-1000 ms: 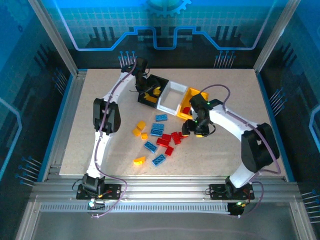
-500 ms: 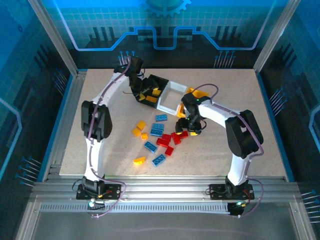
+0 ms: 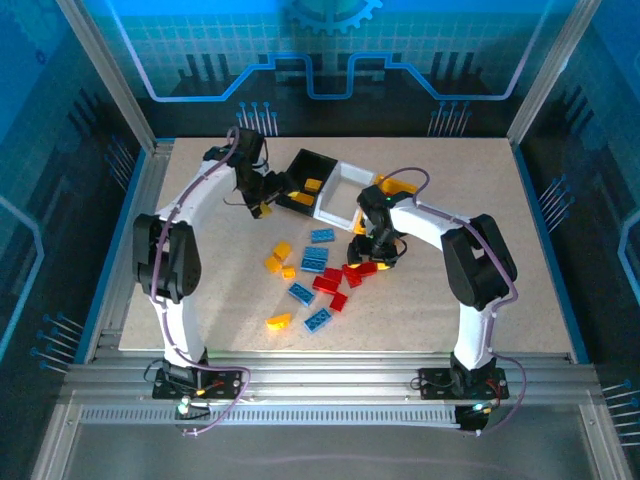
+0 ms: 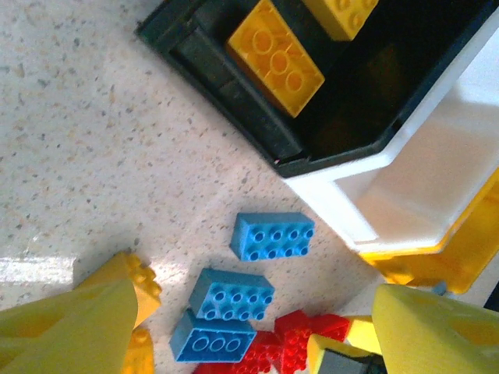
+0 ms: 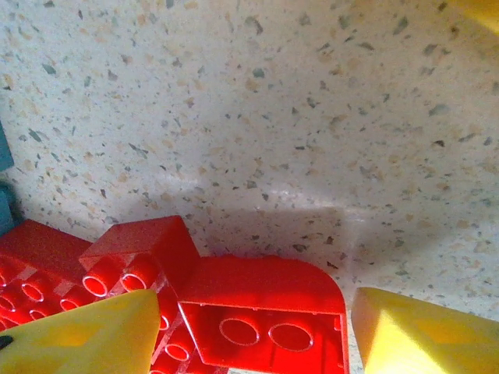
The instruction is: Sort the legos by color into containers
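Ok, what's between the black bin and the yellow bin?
The white bin stands between the black bin and the yellow bin, all three in a row, seen in the top and left wrist views.

Top external: high, behind the arm bases (image 3: 195, 378), tilted down over the whole table (image 3: 520, 190). Left wrist: mid-height, facing down on black bin (image 4: 226, 93) corner and blue bricks (image 4: 273, 235); overhead view shares both. Right wrist: nearly at table level, close on red bricks (image 5: 265, 312), shared with overhead and left wrist's lower edge.
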`<state>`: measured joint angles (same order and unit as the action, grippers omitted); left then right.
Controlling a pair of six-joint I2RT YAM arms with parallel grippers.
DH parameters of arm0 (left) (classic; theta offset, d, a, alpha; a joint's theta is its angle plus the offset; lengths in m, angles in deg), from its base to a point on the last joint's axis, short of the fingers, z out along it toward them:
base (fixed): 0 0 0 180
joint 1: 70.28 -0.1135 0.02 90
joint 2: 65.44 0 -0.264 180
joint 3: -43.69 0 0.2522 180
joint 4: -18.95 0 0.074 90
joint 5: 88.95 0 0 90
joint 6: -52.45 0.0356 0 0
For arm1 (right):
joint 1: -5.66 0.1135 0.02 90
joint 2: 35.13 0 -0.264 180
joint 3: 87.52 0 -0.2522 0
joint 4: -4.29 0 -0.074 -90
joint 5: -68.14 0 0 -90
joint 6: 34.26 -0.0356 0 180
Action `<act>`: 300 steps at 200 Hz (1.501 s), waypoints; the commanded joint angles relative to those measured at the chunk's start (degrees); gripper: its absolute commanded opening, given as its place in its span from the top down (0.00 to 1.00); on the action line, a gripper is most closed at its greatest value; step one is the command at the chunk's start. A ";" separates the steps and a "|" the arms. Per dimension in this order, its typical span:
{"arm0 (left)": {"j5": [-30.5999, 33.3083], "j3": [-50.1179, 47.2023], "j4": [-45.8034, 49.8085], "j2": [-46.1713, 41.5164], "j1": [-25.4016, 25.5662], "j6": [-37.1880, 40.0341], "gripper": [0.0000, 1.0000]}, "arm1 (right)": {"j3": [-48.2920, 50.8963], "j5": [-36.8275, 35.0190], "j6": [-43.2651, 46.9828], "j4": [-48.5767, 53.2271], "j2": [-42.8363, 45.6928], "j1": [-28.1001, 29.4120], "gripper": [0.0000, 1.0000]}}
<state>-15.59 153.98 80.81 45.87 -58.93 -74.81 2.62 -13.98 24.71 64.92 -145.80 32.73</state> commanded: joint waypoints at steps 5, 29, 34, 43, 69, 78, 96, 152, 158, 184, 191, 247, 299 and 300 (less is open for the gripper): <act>-1.82 -2.12 -0.19 -3.66 -0.19 2.22 0.20 | -0.24 -3.10 -1.24 0.06 -1.45 0.35 0.35; -2.18 -3.90 -0.61 -4.59 -0.43 2.53 0.20 | 0.78 -3.74 -1.30 0.34 -0.89 0.10 0.38; -2.17 -4.19 -0.68 -4.76 -0.46 2.62 0.20 | 1.19 -3.91 -1.39 0.33 -0.57 0.00 0.38; -2.33 -4.68 -0.81 -5.00 -0.54 2.79 0.20 | 2.07 -4.14 -1.58 0.24 0.18 -0.24 0.38; -2.67 -5.88 -0.99 -5.48 -0.85 3.19 0.20 | 5.54 -4.67 -2.10 0.06 3.05 -0.87 0.38; -2.73 -6.22 -1.07 -5.61 -0.90 3.32 0.20 | 6.80 -4.87 -2.28 0.23 4.35 -1.11 0.38; -2.95 -6.88 -1.30 -5.83 -0.98 3.48 0.19 | 9.42 -5.81 -2.72 0.83 7.49 -1.40 0.38; -3.47 -8.46 -1.83 -6.01 -1.08 3.58 0.19 | 10.11 -5.13 -2.07 0.97 10.01 -2.02 0.33; -3.48 -8.62 -1.86 -6.01 -1.01 3.68 0.19 | 9.56 -4.47 -1.98 0.94 9.63 -2.02 0.33; -3.23 -9.06 -1.44 -6.47 -1.14 4.11 0.19 | 7.22 -3.15 -1.38 1.46 9.52 -0.62 0.31; -3.22 -9.27 -1.34 -6.77 -1.23 4.20 0.19 | 6.93 -3.01 -1.12 1.55 9.99 0.07 0.31; -3.31 -12.84 -1.89 -8.96 -2.34 4.73 0.18 | 7.71 -4.68 0.87 3.04 9.87 5.17 0.31; -3.13 -16.64 -1.87 -11.95 -3.38 5.08 0.18 | 6.56 -7.96 2.32 1.91 5.11 7.22 0.35; -3.18 -16.73 -1.87 -12.01 -3.41 5.08 0.18 | 6.53 -8.05 2.35 1.91 5.03 7.26 0.35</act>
<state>-17.49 139.19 78.66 37.13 -61.31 -71.44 10.53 -19.57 25.61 66.19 -137.26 38.11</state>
